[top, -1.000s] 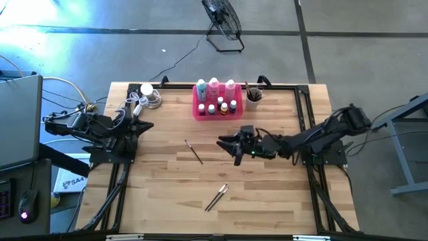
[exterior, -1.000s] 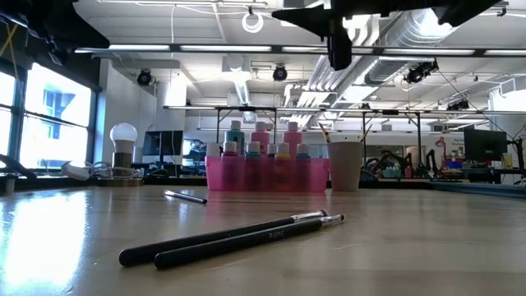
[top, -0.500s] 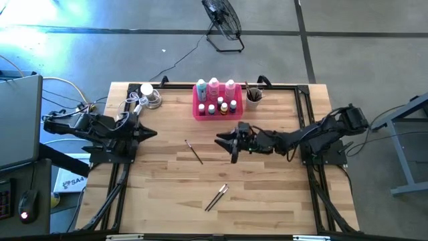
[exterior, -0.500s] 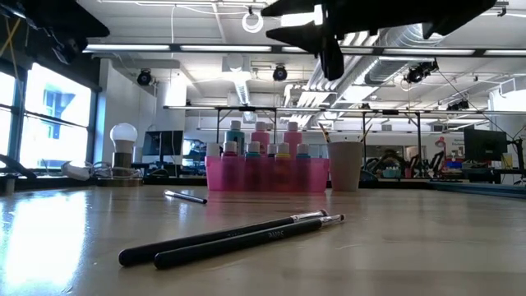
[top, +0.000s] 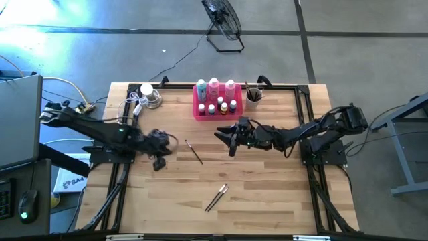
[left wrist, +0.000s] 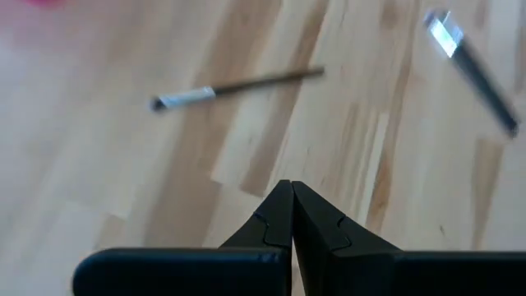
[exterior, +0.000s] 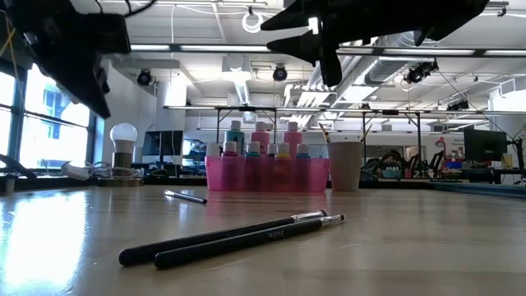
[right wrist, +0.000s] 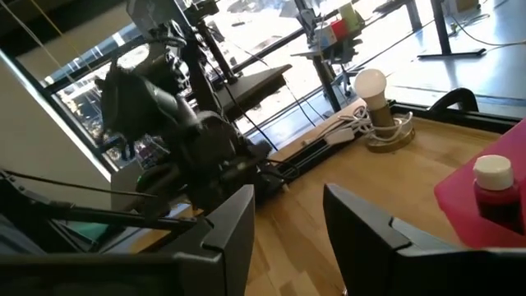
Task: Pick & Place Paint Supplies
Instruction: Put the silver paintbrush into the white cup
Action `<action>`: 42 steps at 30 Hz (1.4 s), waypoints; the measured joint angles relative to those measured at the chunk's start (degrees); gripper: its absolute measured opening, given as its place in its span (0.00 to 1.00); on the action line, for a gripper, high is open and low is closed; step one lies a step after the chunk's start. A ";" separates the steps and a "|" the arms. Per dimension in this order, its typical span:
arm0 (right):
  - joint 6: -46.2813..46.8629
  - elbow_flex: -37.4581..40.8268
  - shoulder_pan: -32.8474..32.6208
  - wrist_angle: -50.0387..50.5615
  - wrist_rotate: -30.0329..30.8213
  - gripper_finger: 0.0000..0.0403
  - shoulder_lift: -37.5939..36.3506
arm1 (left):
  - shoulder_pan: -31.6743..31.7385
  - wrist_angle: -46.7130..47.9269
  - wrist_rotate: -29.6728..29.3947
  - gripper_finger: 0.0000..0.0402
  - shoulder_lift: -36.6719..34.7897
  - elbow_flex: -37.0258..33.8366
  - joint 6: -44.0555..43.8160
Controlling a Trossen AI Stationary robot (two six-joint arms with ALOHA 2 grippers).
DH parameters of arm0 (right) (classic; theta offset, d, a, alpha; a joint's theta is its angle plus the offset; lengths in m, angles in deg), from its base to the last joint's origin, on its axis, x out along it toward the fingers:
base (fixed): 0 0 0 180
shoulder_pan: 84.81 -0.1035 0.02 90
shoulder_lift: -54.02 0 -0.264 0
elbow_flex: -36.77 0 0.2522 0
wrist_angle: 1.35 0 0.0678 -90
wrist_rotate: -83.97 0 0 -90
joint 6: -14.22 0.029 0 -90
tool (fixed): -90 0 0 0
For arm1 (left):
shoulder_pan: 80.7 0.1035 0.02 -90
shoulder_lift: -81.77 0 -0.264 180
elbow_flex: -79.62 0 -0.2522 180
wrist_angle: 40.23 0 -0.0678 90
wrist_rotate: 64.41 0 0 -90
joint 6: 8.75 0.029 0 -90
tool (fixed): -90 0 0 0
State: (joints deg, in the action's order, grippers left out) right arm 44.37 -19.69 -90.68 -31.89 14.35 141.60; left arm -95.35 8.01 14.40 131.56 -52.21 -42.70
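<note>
My left gripper is pressed together near a thin paintbrush mid-table, to grab it; my right gripper hangs spread and empty

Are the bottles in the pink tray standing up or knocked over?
Standing up: the bottles rise straight, white caps on top, above the tray rim.
</note>
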 joint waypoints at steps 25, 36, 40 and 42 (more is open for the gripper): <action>0.22 0.00 -2.94 1.26 0.01 0.35 -0.03 | 0.09 -29.14 -1.87 0.00 33.55 0.02 3.69; 3.08 -0.02 -3.62 2.11 0.19 0.35 -0.05 | 2.11 -43.14 -3.29 0.00 41.95 0.13 3.73; 3.17 -0.02 -3.63 2.09 0.20 0.35 -0.05 | 4.94 -45.60 -2.92 0.00 42.85 0.11 4.06; 3.23 -0.02 -3.63 2.16 0.20 0.35 -0.05 | 6.46 -45.94 -3.99 0.00 42.85 0.04 4.13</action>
State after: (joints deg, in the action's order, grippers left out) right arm 47.61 -19.71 -94.31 -29.73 14.55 141.55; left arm -88.89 -37.93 10.41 174.41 -52.16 -38.57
